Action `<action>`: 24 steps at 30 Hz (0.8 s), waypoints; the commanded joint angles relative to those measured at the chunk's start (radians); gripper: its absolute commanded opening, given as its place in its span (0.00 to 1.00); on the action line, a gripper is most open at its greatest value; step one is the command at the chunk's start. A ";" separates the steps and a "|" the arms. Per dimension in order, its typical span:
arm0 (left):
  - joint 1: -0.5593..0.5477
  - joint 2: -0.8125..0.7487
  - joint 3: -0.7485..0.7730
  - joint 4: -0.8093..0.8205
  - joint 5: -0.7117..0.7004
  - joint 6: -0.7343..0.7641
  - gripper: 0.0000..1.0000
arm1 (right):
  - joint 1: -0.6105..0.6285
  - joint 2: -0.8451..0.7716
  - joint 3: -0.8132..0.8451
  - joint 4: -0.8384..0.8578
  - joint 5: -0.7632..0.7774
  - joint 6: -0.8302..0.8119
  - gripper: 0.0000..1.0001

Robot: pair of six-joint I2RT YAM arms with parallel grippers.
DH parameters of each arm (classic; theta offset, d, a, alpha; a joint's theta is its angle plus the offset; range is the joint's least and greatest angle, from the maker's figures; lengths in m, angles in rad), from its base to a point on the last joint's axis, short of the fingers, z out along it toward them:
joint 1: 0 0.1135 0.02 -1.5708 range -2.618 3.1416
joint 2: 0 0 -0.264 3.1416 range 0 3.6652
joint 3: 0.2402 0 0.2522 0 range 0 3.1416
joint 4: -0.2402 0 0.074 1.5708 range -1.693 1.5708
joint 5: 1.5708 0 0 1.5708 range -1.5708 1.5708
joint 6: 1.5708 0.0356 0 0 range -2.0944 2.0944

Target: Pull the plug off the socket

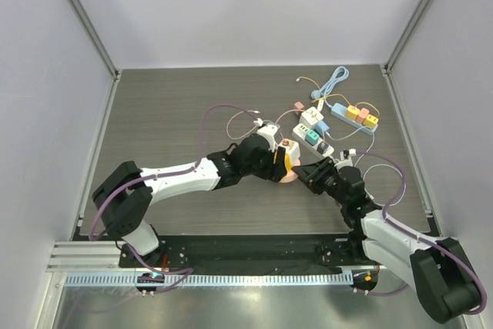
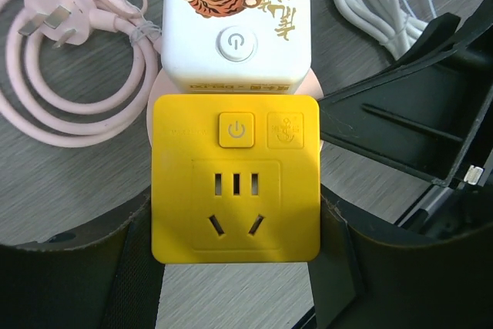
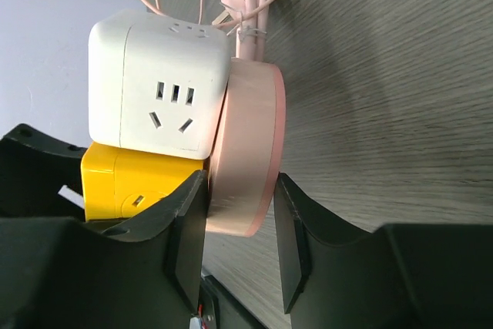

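left gripper [image 2: 235, 225] grips yellow plastic cube plug [image 2: 235, 179]; right gripper [image 3: 239, 186] pinches round pink socket disc [image 3: 252, 113] — plug juts straight off its face.

- A robot test cell in a lab: plain pale panels [image 1: 254, 5] wall in the dark wood-grain bench [image 1: 169, 105] on three sides.
- Aluminium frame posts [image 1: 85, 21] rise at the bench's far corners.
- Two robot arms [image 1: 177, 179] and a slotted cable duct [image 1: 216, 278] sit along the bench's near edge.
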 commanded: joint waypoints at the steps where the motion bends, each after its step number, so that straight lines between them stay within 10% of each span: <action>1: -0.060 -0.084 0.157 0.027 -0.090 0.134 0.00 | -0.011 -0.003 -0.095 -0.157 0.122 -0.127 0.01; 14: 0.053 -0.040 0.013 0.498 0.243 -0.279 0.00 | -0.011 0.045 -0.128 -0.036 0.081 -0.147 0.01; 24: 0.073 -0.227 -0.002 0.069 0.092 -0.125 0.00 | -0.011 -0.112 -0.118 -0.192 0.122 -0.153 0.01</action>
